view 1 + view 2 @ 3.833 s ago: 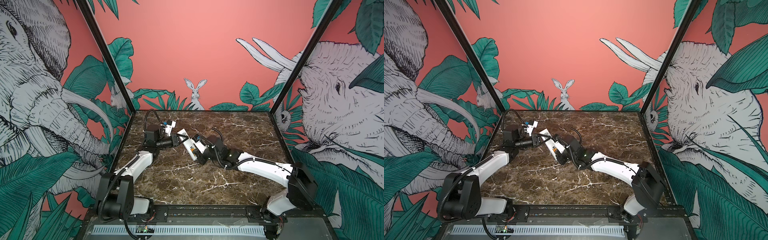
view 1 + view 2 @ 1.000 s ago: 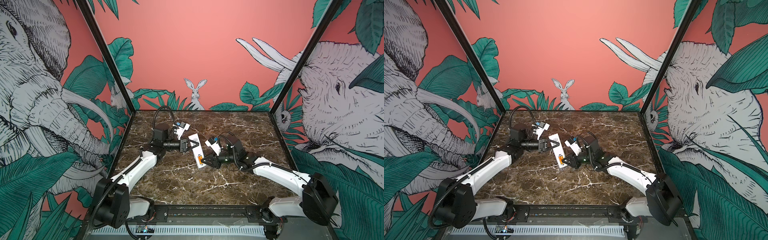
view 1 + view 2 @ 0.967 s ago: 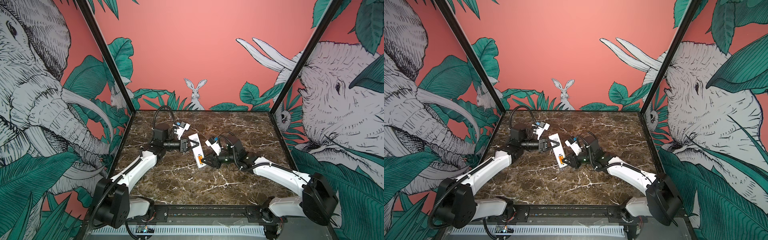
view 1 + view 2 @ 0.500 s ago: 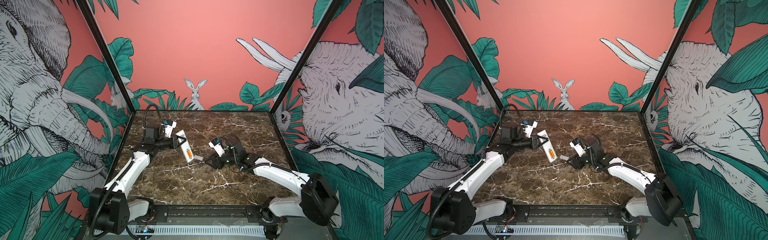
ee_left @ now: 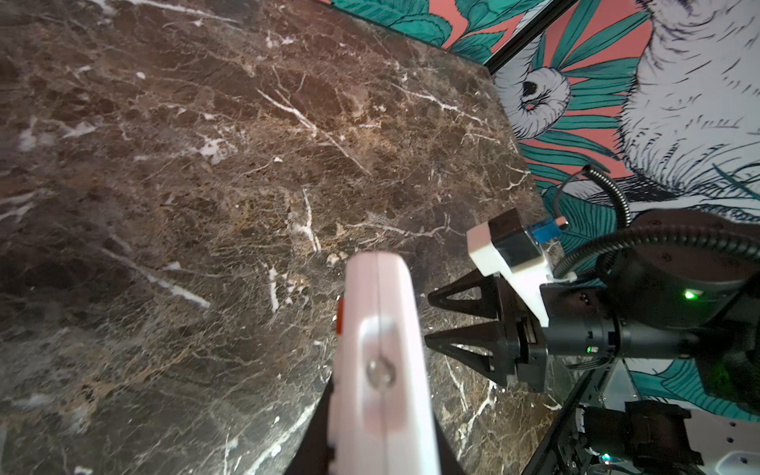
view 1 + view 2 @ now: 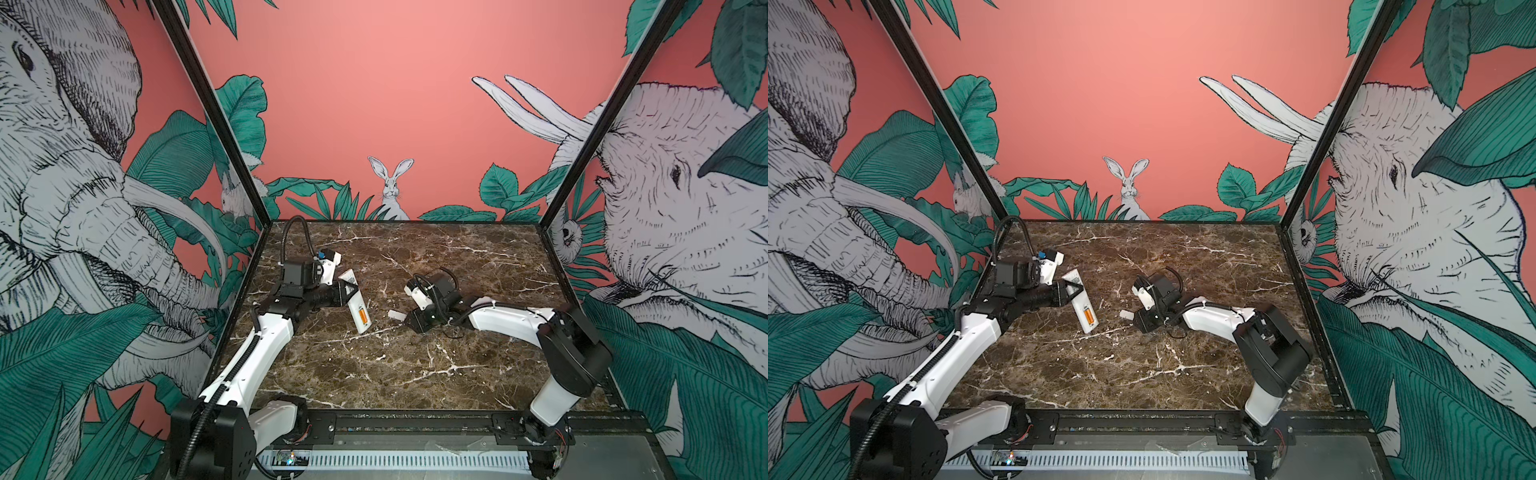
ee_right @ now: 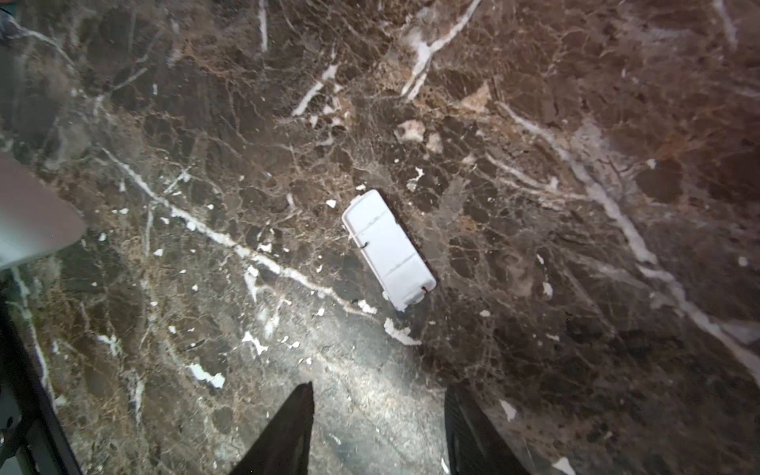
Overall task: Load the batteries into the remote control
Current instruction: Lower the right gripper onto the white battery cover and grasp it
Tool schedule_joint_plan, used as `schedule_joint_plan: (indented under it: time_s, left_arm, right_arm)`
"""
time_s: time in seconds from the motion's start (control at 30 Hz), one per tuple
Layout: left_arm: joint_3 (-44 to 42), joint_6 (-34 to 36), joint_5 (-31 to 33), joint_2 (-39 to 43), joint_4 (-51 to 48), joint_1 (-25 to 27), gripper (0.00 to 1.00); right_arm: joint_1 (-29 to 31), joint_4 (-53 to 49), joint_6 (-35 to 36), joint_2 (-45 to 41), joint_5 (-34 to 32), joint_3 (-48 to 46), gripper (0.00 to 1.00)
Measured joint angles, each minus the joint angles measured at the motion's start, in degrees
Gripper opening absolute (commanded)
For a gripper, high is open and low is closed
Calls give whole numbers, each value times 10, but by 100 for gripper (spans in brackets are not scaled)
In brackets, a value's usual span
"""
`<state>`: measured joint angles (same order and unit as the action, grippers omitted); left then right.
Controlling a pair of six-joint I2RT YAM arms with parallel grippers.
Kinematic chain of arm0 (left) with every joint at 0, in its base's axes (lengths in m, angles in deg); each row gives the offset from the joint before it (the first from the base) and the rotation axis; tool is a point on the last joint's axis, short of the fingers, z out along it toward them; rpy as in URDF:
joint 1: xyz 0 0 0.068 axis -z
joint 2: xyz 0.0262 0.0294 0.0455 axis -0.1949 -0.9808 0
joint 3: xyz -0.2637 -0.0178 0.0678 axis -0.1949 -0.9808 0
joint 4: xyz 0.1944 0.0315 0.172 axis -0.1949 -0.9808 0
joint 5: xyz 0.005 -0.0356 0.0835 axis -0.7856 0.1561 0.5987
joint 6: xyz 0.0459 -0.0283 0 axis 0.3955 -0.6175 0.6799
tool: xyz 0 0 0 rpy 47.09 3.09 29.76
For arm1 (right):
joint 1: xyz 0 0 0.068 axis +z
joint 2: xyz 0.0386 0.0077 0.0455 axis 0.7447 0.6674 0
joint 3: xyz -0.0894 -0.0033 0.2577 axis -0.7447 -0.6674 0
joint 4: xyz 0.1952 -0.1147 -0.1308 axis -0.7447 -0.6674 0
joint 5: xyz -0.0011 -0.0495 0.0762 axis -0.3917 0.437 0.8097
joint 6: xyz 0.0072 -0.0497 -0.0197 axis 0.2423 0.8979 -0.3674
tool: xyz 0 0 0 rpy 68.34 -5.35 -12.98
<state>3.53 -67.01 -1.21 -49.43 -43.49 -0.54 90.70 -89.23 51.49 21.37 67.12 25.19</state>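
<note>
Right wrist: cover (image 7: 388, 249) lies on bare marble (image 7: 575, 205), apart from right gripper (image 7: 377, 388).

This is a robot lab cell dressed as a stage set. Under the left gripper (image 6: 350, 292) and right gripper (image 7: 378, 390) lies a marble-print tabletop (image 6: 374, 374); past them stands a pink back wall (image 6: 374, 104) with a painted rabbit (image 6: 390, 187), and out to their sides run walls (image 6: 104, 257) of drawn elephants (image 6: 665, 199) and leaves (image 6: 241, 108), joined by black posts (image 6: 216, 120). Behind them a black rail (image 6: 415, 424) carries both arms (image 6: 257, 345), beside a vented strip (image 6: 395, 461) and a lit board (image 6: 286, 458).
</note>
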Motion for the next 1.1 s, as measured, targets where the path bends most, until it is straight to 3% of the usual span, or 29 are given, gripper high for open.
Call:
schedule_joint_plan:
  time_s: [0.43, 0.6, 1.1]
  left_arm:
    - [-10, 7, 8, 14, -8, -7, 0]
    - [-11, 7, 7, 15, -8, -9, 0]
    - [-17, 7, 6, 21, -7, -9, 0]
  right_arm:
    - [22, -45, 7, 84, -63, 87, 43]
    - [31, -59, 14, 104, -89, 110, 34]
    - [41, -84, 15, 139, -140, 145, 20]
